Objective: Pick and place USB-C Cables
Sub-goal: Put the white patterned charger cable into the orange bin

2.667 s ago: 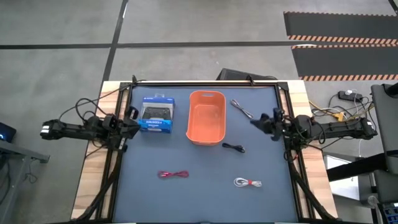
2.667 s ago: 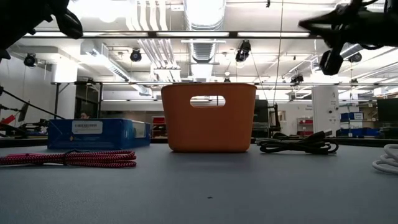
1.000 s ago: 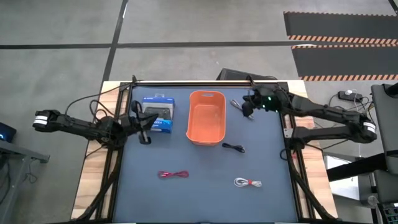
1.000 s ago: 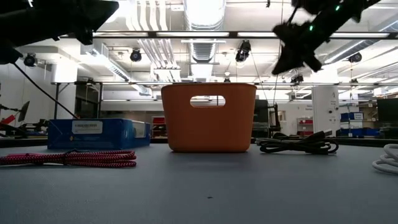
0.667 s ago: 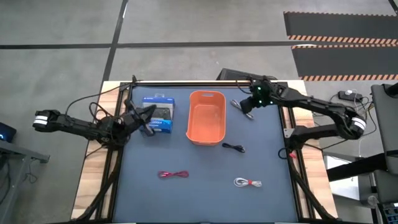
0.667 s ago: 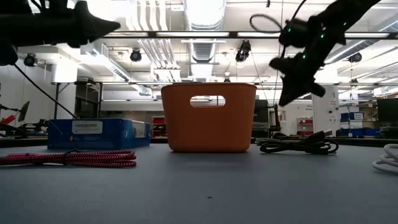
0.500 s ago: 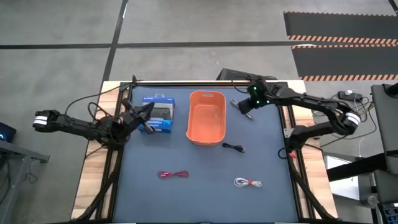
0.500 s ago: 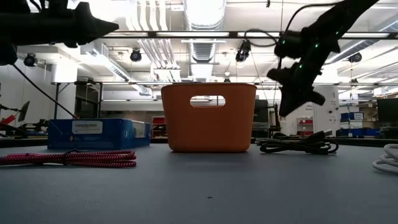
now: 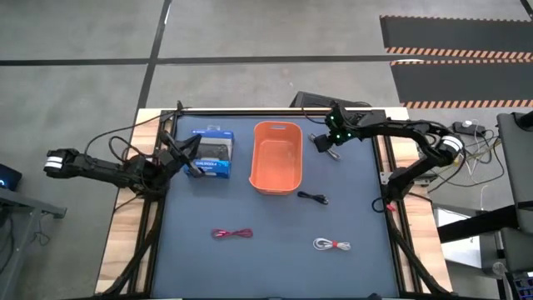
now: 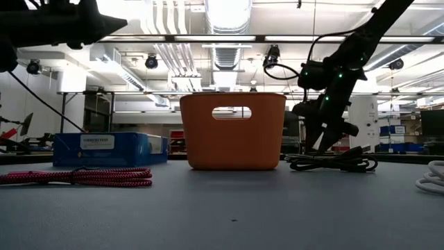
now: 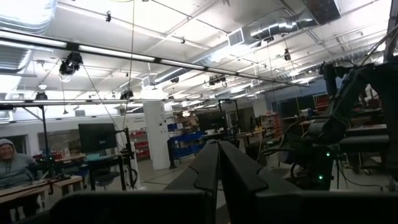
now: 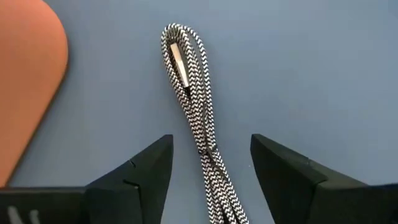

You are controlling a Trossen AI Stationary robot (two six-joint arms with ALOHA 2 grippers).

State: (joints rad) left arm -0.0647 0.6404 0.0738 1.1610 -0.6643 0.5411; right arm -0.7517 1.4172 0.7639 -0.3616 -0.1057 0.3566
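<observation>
Our right claw (image 12: 208,177) hangs spread wide, straddling the grey braided USB-C cable (image 12: 194,99) lying on the desk (image 9: 275,250) beside the orange bin (image 9: 276,157). We should drop straight down and pinch the doubled strands mid-bundle. Our left claw (image 11: 218,165) waits closed by the blue box (image 9: 208,153).

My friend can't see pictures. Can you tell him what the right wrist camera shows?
The right gripper hangs open over a grey braided cable lying on the blue table, one dark finger on each side. An orange basket's edge shows nearby.

Black-and-white braided cable (image 12: 196,112) beside orange bin (image 9: 277,157) (blue-grey table (image 9: 275,250)).
</observation>
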